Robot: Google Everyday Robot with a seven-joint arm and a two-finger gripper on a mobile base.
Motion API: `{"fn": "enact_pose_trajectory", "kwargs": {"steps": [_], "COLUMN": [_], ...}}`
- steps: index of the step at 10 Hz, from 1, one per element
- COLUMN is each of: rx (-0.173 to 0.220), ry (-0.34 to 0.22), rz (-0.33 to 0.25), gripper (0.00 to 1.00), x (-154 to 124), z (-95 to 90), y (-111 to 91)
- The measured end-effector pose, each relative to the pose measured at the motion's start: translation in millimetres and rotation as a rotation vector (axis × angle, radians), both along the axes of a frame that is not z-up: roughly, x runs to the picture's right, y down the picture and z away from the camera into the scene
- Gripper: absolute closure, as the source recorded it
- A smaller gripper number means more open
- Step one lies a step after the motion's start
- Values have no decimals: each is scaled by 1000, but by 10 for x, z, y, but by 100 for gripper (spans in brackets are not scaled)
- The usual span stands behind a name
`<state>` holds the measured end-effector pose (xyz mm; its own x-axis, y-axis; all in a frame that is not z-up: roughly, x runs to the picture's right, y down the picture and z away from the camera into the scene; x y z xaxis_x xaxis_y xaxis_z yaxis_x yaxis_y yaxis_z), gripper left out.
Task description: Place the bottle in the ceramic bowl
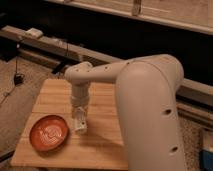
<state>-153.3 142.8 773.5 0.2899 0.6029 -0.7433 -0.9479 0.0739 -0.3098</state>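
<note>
The ceramic bowl (50,133) is orange-red with pale swirling lines. It sits on the wooden table (107,145) near the front left corner. My gripper (80,124) points down over the table, just right of the bowl's rim. It is shut on the bottle (80,126), a small whitish thing held between the fingers some way above the tabletop. The bottle's label does not show. The big white arm reaches in from the right and hides the table's right side.
A dark ledge with a rail runs behind the table, with a small white box (34,33) on it at the left. Cables hang to the floor at the left. A blue object (207,156) stands at the bottom right edge.
</note>
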Motion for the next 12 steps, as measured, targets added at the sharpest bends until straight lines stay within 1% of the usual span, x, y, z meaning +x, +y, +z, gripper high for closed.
{"fn": "enact_pose_trajectory", "kwargs": {"steps": [1,3,5,7,8,9,10,12], "rx": [-1,1,7,6,8,11,15,21], "ry": [-45,-111,-157,-202,-238,-258,-281,-318], "rz": [-26,-65,-93,-122,-148,-159,-177,-200], "gripper": [100,100,100,99,90,82,70,53], "x": [-148,-356,-491,-649,-786,-860,-939,-1060], "z": [-31,-102,-176,-257,-314,-325,-329,-316], "y": [6,18,23,82,127,136,132,117]}}
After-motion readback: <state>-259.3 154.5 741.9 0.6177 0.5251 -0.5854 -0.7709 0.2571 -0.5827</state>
